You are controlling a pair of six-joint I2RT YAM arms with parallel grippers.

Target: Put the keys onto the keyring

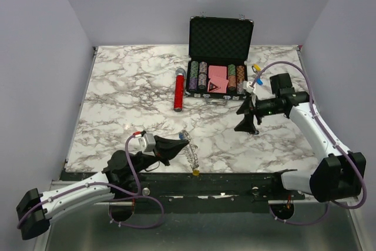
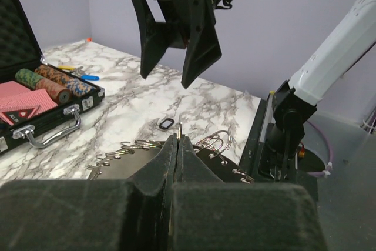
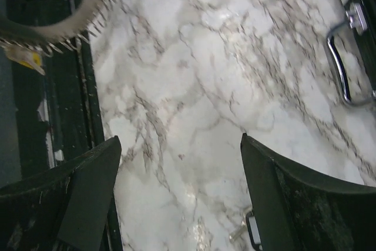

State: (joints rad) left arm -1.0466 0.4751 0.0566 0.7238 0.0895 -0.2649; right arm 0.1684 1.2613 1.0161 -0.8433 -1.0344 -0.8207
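Held up above the near edge of the white-and-grey marbled surface [image 1: 129,86], in front of your left arm, the large thin metal keyring [image 1: 189,152] carries silver keys fanned all round it like spikes. A yellow tag [image 1: 195,171] sits at its near side, over the dark rim of the surface.

Your left hand [image 2: 177,142] is at that keyring with its fingers pressed tight together. A thin sliver of metal stands up between the tips and the fanned keys spread out to either side of them, so you have the keyring pinched.

Just beyond the ring and apart from it, a small silver key with a dark oblong tag [image 2: 167,123] lies flat and loose on the marble.

Your right hand [image 2: 166,79] hangs above that loose key, its fingers spread wide with nothing between them. Its own wrist view shows bare marble in the gap, with the tagged key at the bottom edge close to one finger.

Farther out, a black case of poker chips [image 1: 220,33] stands open at the far side of the surface, lid upright and metal handle facing you. A red cylinder with a silver cap [image 1: 178,93] lies just left of the case. Some small blue and yellow pieces [image 1: 257,73] lie just right of it; you cannot tell from these views what they are.
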